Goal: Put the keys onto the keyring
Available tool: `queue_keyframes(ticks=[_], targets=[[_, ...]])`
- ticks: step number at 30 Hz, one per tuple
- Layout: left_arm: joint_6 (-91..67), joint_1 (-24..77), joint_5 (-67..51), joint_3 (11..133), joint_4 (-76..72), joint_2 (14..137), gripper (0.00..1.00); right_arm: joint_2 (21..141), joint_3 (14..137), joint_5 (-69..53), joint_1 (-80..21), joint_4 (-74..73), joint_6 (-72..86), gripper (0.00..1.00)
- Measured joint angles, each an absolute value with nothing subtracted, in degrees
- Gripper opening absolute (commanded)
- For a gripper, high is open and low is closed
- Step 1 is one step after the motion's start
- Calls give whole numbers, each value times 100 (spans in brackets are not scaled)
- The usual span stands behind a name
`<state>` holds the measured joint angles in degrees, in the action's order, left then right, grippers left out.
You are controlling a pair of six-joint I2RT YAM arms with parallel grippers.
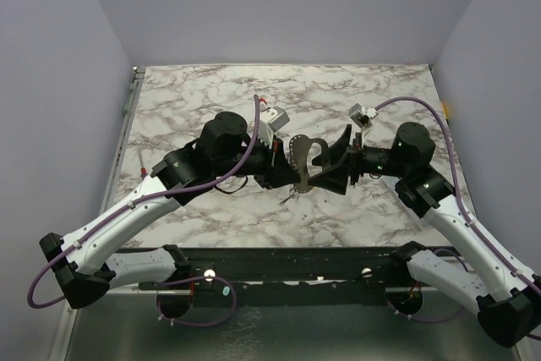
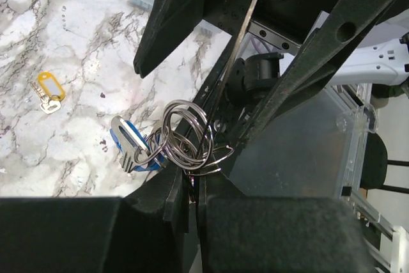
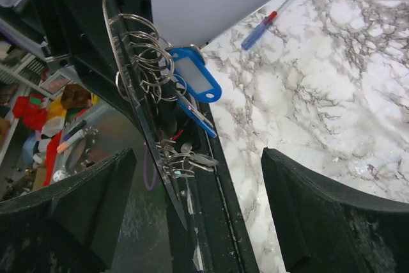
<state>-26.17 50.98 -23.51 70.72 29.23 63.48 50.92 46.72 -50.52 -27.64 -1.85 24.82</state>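
— White marble-patterned tabletop [image 1: 203,99], veined in grey, with plain pale walls round three sides. Where are the keys?

— One is off the table. The blue-tagged key [image 2: 131,144] hangs from a bunch of steel split rings [image 2: 185,135], with its metal blade beside the tag.

— And what has the rings?

— The left gripper [image 2: 195,187]. Its jaws are pinched nearly together on a thin metal plate that carries the bunch, which sticks out just past the fingertips. The tag dangles to one side of them.

— Any other key?

— A yellow-tagged key [image 2: 48,87] lies flat on the marble, well apart from both grippers and touching nothing else.

— The right gripper?

— The right gripper [image 3: 198,158] is spread wide and holding nothing. Its two black fingers [image 3: 83,215] stand on either side of the metal plate, with the rings and blue tag beyond them. I see no contact with either finger. From above, the two arms meet nose to nose over the middle of the table.

— Anything lower on that bunch?

— Some small silvery pieces [image 3: 185,158] hang under the rings, too tangled to name.

— Further out?

— A thin red-and-blue stick [image 3: 262,29] lies on the marble, beyond the rings.
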Motion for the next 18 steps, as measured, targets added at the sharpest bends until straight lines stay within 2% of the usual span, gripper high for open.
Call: queue_keyframes(ticks=[7, 9, 10, 12, 13, 15, 17, 18], targets=[[-2565, 5098, -2425, 7078, 2967, 6355, 0, 5120, 4674, -5599, -2764, 224, 2644, 29], [-2565, 5098, -2425, 7078, 2967, 6355, 0, 5166, 4674, -5763, -2764, 377, 2731, 19], [-2565, 5098, -2425, 7078, 2967, 6355, 0, 5192, 4674, -5848, -2764, 471, 2799, 5], [-2567, 5096, -2451, 7081, 2967, 6355, 1, 5256, 4661, -5970, -2764, 622, 2871, 1], [-2576, 5096, -2460, 7081, 2965, 6355, 14, 5282, 4652, -6029, -2751, 694, 2899, 1], [-2591, 5094, -2473, 7083, 2965, 6355, 51, 5299, 4644, -6090, -2735, 773, 2930, 1], [-2556, 5089, -2462, 7083, 2945, 6355, 76, 5299, 4644, -6093, -2735, 812, 2995, 1], [-2596, 5083, -2464, 7083, 2947, 6355, 94, 5297, 4644, -6080, -2735, 834, 3013, 1]])
